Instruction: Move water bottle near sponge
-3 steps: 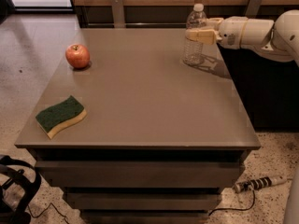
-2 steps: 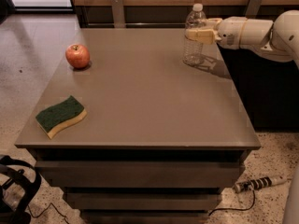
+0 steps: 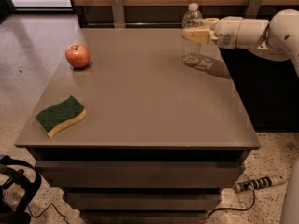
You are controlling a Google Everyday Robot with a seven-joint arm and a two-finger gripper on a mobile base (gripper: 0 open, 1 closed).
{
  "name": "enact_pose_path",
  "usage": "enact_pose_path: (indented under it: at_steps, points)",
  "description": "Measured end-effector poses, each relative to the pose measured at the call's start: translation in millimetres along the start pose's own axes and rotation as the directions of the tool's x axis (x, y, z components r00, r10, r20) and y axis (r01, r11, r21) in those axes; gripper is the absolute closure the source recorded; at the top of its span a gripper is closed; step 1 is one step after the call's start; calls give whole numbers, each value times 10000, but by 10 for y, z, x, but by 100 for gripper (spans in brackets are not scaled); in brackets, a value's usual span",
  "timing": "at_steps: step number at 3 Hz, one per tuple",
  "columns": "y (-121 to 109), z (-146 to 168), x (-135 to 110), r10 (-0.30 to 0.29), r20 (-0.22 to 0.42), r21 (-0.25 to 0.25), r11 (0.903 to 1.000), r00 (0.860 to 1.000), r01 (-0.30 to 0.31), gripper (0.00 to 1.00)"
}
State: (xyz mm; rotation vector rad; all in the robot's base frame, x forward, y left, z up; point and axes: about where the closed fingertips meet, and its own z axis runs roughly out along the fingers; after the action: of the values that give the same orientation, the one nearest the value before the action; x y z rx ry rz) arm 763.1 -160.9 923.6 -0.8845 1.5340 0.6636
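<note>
The water bottle, clear and ribbed with a white cap, stands upright at the table's far right. My gripper reaches in from the right on a white arm, and its cream fingers are closed around the bottle's middle. The sponge, dark green on top with yellow foam below, lies flat near the table's front left corner, far from the bottle.
A red apple sits at the far left of the grey table. A wooden wall panel with metal brackets runs behind the table. A black wheeled object is on the floor at bottom left and a cable with a plug at bottom right.
The bottle and gripper have shifted slightly to the left together, and the bottle now stands straighter. The sponge and apple have not moved.
</note>
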Motion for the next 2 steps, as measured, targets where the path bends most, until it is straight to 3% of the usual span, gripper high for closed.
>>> enact_pose_path:
  at_steps: [1,2]
  points:
    - [171,7,-120,-62,-92,-53,10000,9999,61,100]
    - [494,-20,-287,-220,26,-185,9996,9998,221,100]
